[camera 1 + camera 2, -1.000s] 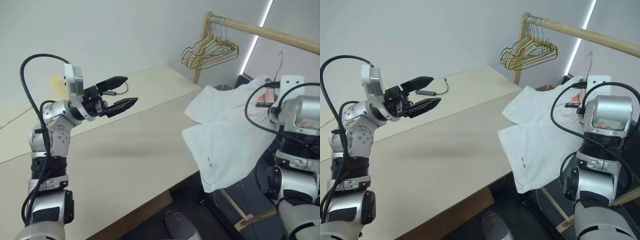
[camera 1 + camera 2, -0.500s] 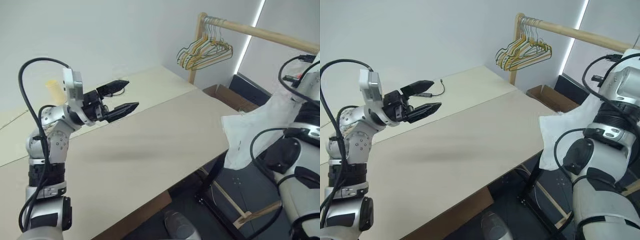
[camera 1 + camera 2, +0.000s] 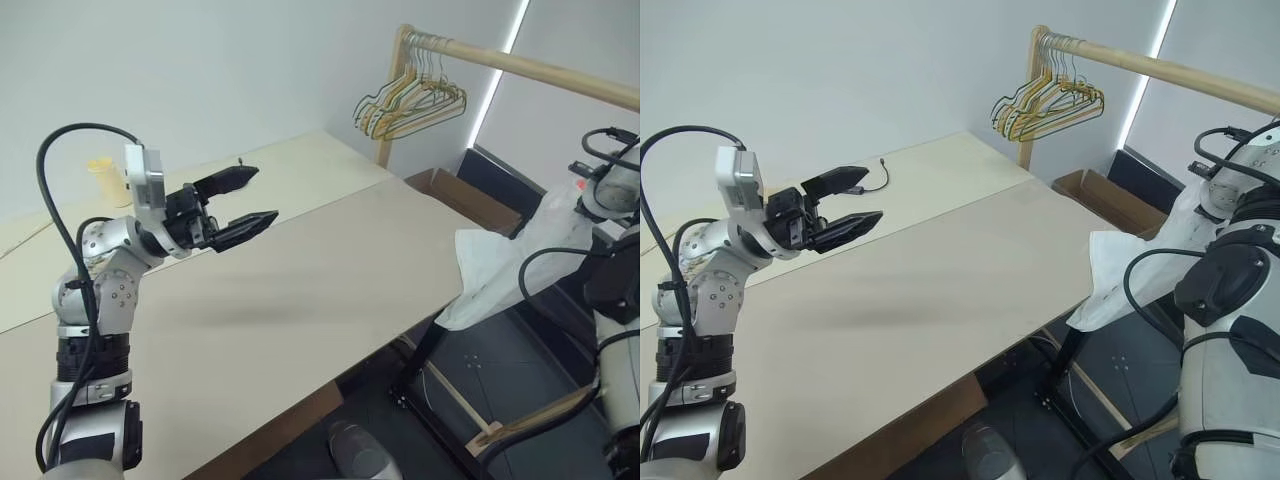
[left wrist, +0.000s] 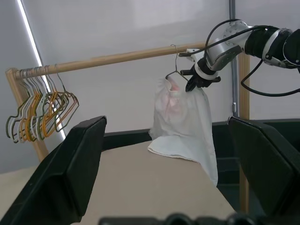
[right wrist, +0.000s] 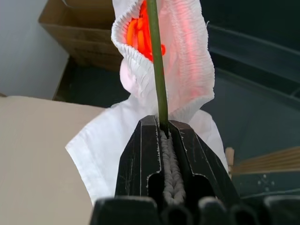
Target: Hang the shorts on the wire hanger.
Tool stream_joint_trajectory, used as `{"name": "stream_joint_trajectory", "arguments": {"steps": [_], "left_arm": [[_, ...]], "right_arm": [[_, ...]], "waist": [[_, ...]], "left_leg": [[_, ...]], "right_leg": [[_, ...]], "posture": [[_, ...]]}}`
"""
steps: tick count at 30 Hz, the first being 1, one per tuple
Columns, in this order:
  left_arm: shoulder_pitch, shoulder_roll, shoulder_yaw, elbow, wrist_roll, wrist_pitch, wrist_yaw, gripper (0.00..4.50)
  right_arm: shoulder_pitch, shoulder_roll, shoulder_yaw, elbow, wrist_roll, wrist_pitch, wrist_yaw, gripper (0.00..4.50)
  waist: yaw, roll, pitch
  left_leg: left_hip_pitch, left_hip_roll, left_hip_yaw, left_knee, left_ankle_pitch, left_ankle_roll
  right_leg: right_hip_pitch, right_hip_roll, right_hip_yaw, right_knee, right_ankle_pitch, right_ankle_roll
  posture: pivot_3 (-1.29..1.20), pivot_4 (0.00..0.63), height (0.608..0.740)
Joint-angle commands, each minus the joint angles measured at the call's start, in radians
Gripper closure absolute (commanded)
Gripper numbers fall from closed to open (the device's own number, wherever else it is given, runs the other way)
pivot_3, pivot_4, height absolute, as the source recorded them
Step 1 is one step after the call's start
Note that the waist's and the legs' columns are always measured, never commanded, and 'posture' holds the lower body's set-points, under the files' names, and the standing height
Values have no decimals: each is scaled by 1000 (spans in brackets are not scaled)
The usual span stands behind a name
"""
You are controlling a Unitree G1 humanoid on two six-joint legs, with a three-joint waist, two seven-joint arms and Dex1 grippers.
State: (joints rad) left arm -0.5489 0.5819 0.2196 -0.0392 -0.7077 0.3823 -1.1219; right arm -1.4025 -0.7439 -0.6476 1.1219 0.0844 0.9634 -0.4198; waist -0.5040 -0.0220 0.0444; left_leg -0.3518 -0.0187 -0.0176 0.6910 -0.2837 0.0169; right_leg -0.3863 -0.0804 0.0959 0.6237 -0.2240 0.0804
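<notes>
The shorts (image 4: 183, 125) hang bunched up off the table's (image 3: 330, 260) edge at the right of the head views, draped on the wire hanger (image 5: 155, 61), whose hook sits by the wooden rail (image 4: 112, 58). The right gripper (image 5: 164, 129) is pinched tight on the hanger's wire, waistband just past it. The left gripper (image 3: 243, 201) hovers mid-left over the table, fingers spread wide, holding nothing. Colored hangers (image 3: 408, 100) bunch at the rail's far end.

wire hanger (image 5: 155, 61): lower part hidden inside the shorts (image 4: 183, 126) | right hand (image 4: 196, 82): fingertips plain to see in the right wrist view | rail (image 3: 520, 66): right end cut off by the edge
</notes>
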Motion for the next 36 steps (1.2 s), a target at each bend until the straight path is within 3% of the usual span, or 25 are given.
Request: {"name": "stream_joint_trajectory", "arguments": {"steps": [1,7,20,28,36], "left_arm": [[-5,-1,30,-38,-25,-19,12,0],[-2,-19,43,-45,-61,-30,8,0],[-1,-27,39,-42,-55,-39,8,0],[-1,-23,32,-40,-47,-47,9,0],[17,-15,61,-45,-74,-37,15,0]], "right_arm": [[-36,-19,7,15,40,-28,-4,4403],[-23,-20,54,31,43,-41,11,4403],[-13,6,217,-21,-25,-91,-39,53],[24,47,488,-172,-239,-226,-100,53],[159,89,724,-436,-420,-464,-11,53]], "waist": [[3,0,0],[11,0,0],[24,0,0],[22,0,0],[20,0,0]], "left_leg": [[0,0,0,0,0,0],[-1,0,1,0,-1,1],[-1,1,4,-2,-2,3],[-1,1,4,-3,-2,3],[0,1,4,-3,-2,3]], "right_leg": [[0,0,0,0,0,0],[0,0,1,-4,1,1],[1,1,3,-13,5,3],[1,1,4,-12,5,3],[0,1,5,-11,8,-1]], "posture": [[-347,0,740],[-346,0,740],[-345,0,740],[-343,0,740],[-320,0,740]]}}
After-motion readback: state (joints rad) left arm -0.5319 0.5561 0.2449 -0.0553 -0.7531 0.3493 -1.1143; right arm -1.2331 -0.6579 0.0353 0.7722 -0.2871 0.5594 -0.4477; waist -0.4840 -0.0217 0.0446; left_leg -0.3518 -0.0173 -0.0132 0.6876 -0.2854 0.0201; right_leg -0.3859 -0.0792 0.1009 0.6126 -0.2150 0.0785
